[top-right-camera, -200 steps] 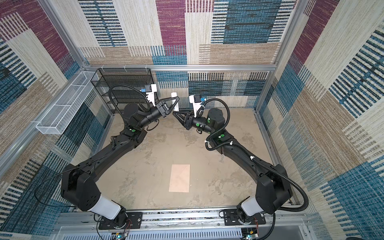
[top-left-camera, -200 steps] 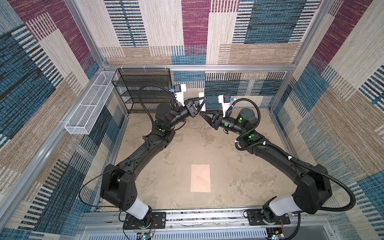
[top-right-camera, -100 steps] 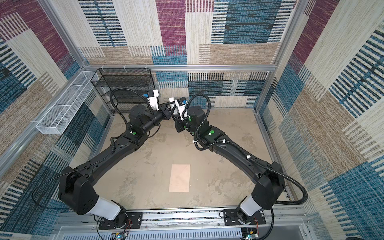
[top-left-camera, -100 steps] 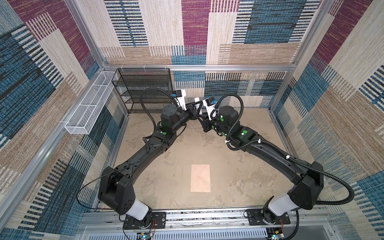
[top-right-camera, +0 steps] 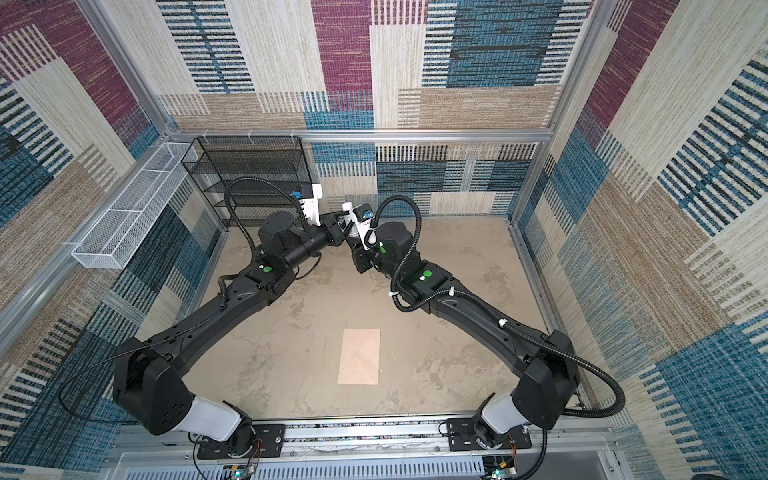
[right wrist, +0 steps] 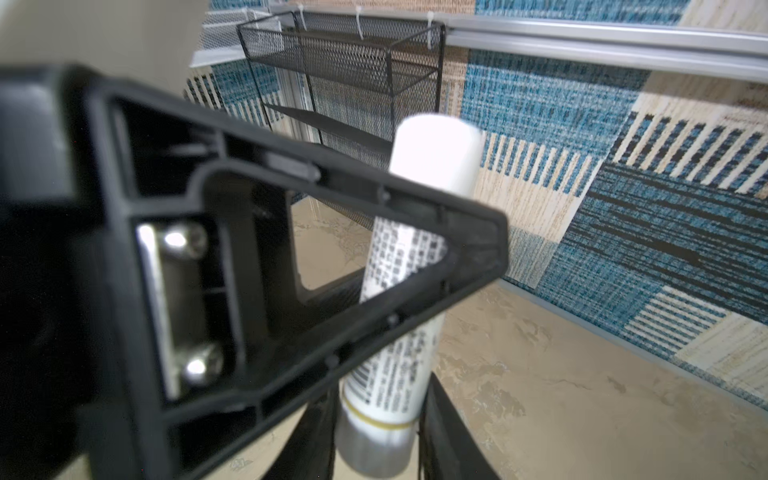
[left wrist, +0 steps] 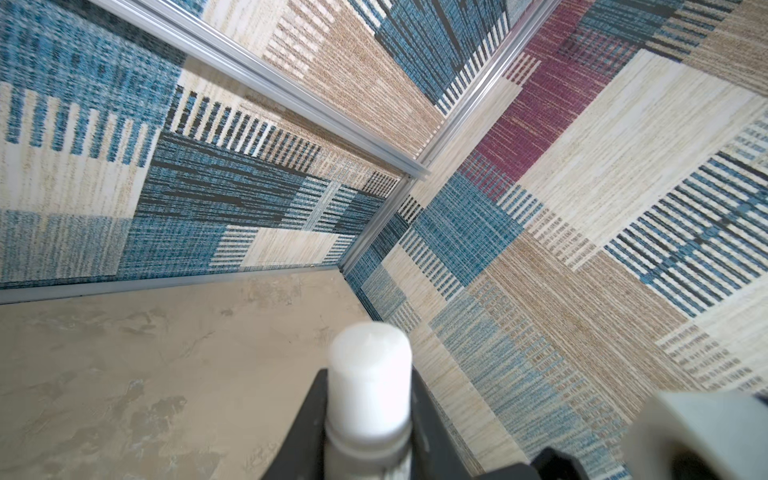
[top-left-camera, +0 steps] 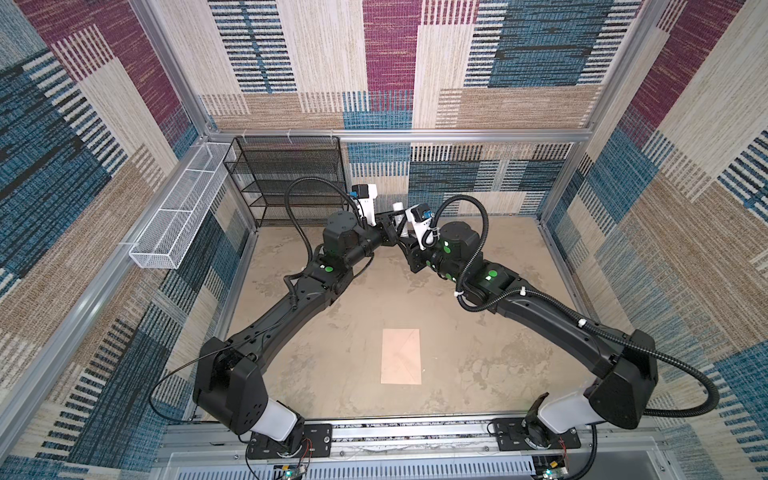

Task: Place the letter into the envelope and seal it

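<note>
- Table: tan, blotchy top. I read it as a clock face, with 12 at the far wall and 6 at the robot's side.
- Rack: black wire, standing at 11 o'clock. It is near the left gripper, so a wide swing there could strike it.
- Envelope: lies flat near 6 o'clock, a shade toward 5. The flap looks folded down in both top views, and nothing touches it.
- Letter: not visible in any view. It may already be inside the envelope, but I cannot tell.
- Left gripper: at 12 o'clock, raised off the table. Its fingers are clamped on the tube just under the cap.
- Right gripper: nose to nose with the left one. Its fingers flank the tube's base end closely, but I cannot tell whether they press or have slackened.
- Tube: white with a printed label and the cap on. It stands roughly upright between both grippers, well apart from the envelope.
- Risk 1: the tube is smooth and round. If one gripper lets go or pulls while the other holds weakly, it could slip, drop at 12 o'clock and roll.
- Risk 2: the fingers are crowded on one small tube, so a twist or tug could knock them together.
- Risk 3: the envelope is loose and light. Rubbing the tube along the flap with nothing pinning it would likely shove it.
- Risk 4: if the letter is not inside, sealing would close an unfilled envelope.
</note>
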You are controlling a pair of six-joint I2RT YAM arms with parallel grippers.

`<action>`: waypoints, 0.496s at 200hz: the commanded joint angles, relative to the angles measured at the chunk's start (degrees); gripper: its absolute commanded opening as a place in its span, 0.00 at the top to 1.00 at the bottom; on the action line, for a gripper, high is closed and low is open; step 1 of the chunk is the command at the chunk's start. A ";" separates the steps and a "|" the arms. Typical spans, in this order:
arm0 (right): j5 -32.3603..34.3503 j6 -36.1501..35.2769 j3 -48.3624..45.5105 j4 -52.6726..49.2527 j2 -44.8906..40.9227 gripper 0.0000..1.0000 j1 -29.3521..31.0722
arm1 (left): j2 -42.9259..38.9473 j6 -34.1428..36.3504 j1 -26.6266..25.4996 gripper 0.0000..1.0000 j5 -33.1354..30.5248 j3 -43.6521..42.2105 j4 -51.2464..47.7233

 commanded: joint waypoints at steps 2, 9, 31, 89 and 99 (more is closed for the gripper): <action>-3.17 -0.37 -2.49 7.33 -2.52 0.55 0.01 | -0.63 0.43 0.71 1.00 1.91 -0.28 0.31; -3.91 0.06 -3.68 8.12 -3.43 0.51 -0.10 | -0.73 0.21 0.97 1.00 2.01 -0.33 0.68; -7.29 2.20 -7.38 10.77 -6.54 0.43 -1.11 | -1.16 -1.11 2.04 1.00 2.55 -0.86 2.59; -33.64 25.48 -22.27 32.12 -12.73 0.46 -12.88 | 2.49 -20.96 9.60 1.00 18.95 -3.98 29.17; -37.37 29.25 -23.57 36.59 -11.92 0.47 -13.98 | 4.16 -25.45 10.29 1.00 21.61 -4.00 35.75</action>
